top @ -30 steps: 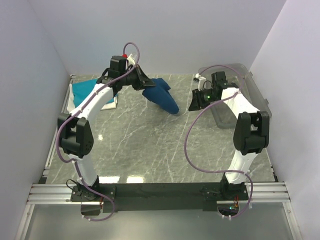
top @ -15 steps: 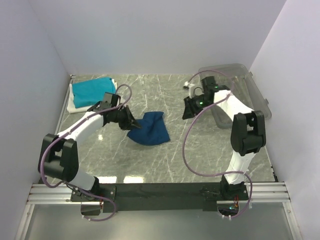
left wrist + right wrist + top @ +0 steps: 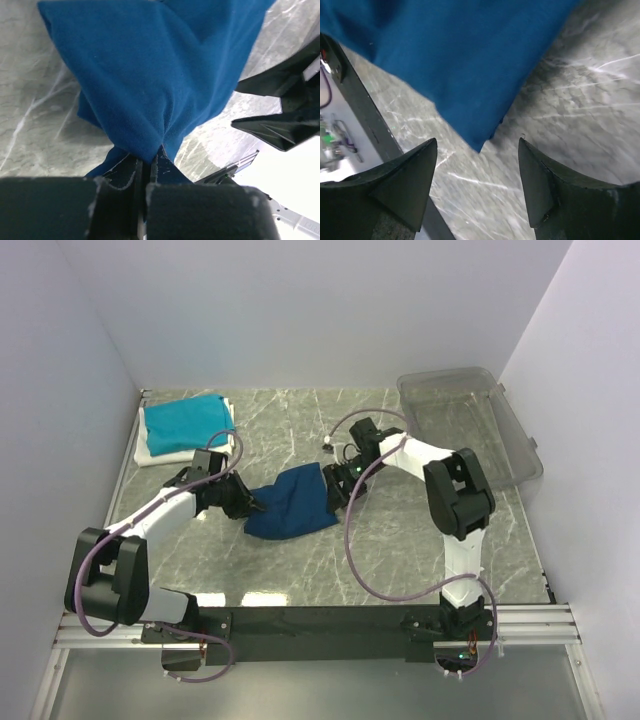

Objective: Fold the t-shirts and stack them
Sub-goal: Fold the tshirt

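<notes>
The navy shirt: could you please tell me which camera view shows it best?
Top external: the whole navy shirt shows, bunched up. Left wrist shows only part of it, held in the shut left gripper; right wrist shows just one corner ahead of the open right gripper.

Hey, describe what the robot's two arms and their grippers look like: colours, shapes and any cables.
Both the left arm and the right arm have white links with bulky black joint housings. A thin purple cable loops loosely along each arm. The right gripper has two black, wedge-shaped fingers tapering to points. The left gripper is black too, with flat-faced fingers. No markings are readable.
</notes>
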`<action>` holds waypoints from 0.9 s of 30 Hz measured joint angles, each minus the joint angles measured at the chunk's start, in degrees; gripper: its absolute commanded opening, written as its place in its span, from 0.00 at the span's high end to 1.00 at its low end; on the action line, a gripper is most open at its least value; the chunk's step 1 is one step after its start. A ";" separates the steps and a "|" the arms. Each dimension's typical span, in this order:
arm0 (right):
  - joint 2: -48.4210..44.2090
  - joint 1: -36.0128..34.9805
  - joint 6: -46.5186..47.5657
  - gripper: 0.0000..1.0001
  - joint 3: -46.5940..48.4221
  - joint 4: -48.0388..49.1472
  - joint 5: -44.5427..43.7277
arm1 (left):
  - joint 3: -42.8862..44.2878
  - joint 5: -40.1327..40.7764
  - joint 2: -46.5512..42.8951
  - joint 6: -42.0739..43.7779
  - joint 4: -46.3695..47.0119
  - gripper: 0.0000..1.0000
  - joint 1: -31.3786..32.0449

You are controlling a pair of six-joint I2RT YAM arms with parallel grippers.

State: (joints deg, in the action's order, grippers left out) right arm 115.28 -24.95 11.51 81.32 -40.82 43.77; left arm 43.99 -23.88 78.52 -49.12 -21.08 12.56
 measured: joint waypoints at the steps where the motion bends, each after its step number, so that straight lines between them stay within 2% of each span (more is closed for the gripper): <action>1: 1.01 -0.28 -0.92 0.27 0.00 0.07 0.13 | -0.66 0.07 0.00 -0.20 0.50 1.00 0.00; 8: 3.78 -1.53 -5.90 0.29 0.00 0.20 2.45 | -2.03 0.24 -0.15 -1.29 1.86 1.00 0.00; 12: 4.92 -2.91 -8.13 0.38 0.07 0.57 3.85 | -2.56 0.24 -0.46 -1.66 2.67 1.00 0.00; 15: 6.14 -3.56 -9.66 0.52 0.15 0.68 5.03 | -2.62 0.24 -0.50 -1.73 2.95 1.00 0.00; 18: 6.97 -3.65 -10.45 0.80 0.11 0.72 4.44 | -3.48 0.24 -0.96 -2.08 3.82 1.00 0.00; 19: 7.08 -3.30 -10.67 0.98 -0.02 0.79 3.82 | -3.85 0.22 -1.09 -2.29 4.13 1.00 0.00; 27: 6.99 1.29 -9.66 1.00 -0.02 -1.73 1.64 | -7.10 -0.17 -0.44 -4.28 7.37 1.00 0.81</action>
State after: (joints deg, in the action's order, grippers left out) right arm 122.28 -23.66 1.85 81.30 -42.54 45.41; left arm 36.88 -24.05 78.08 -53.41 -13.72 13.37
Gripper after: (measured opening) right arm 0.022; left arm 0.045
